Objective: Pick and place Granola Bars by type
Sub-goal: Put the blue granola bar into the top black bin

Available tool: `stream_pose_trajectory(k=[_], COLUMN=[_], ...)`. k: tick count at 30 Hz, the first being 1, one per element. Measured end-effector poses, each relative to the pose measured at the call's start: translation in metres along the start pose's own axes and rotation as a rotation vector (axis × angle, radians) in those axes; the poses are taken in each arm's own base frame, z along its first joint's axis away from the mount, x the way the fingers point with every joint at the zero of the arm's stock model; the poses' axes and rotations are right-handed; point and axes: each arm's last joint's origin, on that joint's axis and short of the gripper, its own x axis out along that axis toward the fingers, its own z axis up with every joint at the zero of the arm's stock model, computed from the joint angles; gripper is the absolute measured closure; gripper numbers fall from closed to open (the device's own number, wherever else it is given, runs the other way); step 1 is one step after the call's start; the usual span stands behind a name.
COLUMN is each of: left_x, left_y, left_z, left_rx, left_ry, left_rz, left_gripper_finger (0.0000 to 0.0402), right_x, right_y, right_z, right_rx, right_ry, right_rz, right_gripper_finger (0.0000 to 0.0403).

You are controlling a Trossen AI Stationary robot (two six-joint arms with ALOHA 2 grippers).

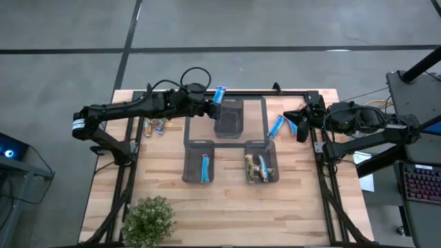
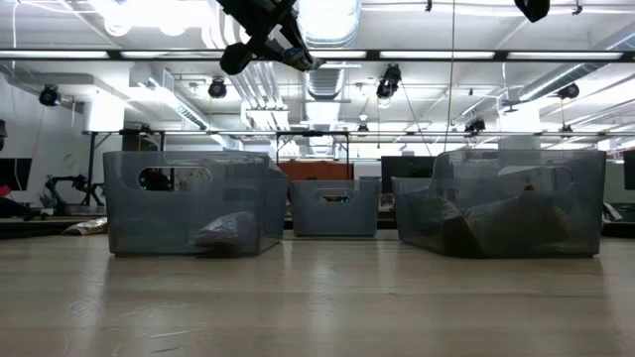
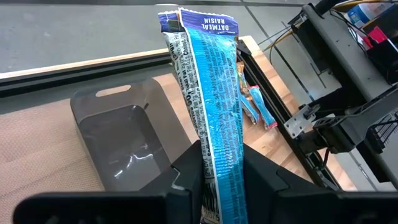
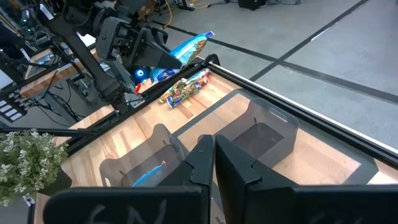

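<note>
From above, the left pincer (image 1: 209, 105) hangs at the far-left corner of the far bin (image 1: 229, 118), clamped on a blue granola bar (image 1: 219, 94) whose free end points away toward the tabletop's (image 1: 227, 207) far edge. The left wrist view fills in what the overhead cannot: the wrapper (image 3: 211, 106) stands between the two dark fingers (image 3: 186, 171), printed "oatmeal raisin" at its top, and the bin beneath it (image 3: 124, 143) has a bare floor. The low view catches that same pincer (image 2: 268, 40) high over the bins with the bar's end (image 2: 296, 55) poking out, well clear of the far bin (image 2: 335, 206), which it shows small between the two nearer ones. The right pincer (image 1: 300, 125) waits over the right edge of the tabletop, its fingers pressed together as its own wrist view shows (image 4: 214, 165); two more blue bars (image 1: 282, 124) lie on the wood just beside it. Only the overhead shows the sorting plainly: one blue bar (image 1: 204, 167) lies in the near left bin (image 1: 199, 160), brownish-gold bars (image 1: 256, 167) are heaped in the near right bin (image 1: 261, 160), and a few mixed bars (image 1: 157, 126) rest on the wood under the left arm. A potted plant (image 1: 147, 219) sits at the near left edge.
</note>
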Motion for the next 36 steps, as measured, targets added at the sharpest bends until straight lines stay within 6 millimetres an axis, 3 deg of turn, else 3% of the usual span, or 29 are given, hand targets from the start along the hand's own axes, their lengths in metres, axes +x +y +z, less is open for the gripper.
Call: stream_pose_trajectory(k=[36], left_x=[0.0000], left_y=[-0.0036], left_z=[0.0036], left_rx=[-0.045], left_ry=[-0.035], left_rz=[-0.037], left_gripper_finger=[0.0337], right_x=[0.0001], right_y=[-0.0001], right_z=[-0.0001], right_rx=[0.000], right_ry=[0.001], right_rz=[-0.001], right_gripper_finger=[0.0394])
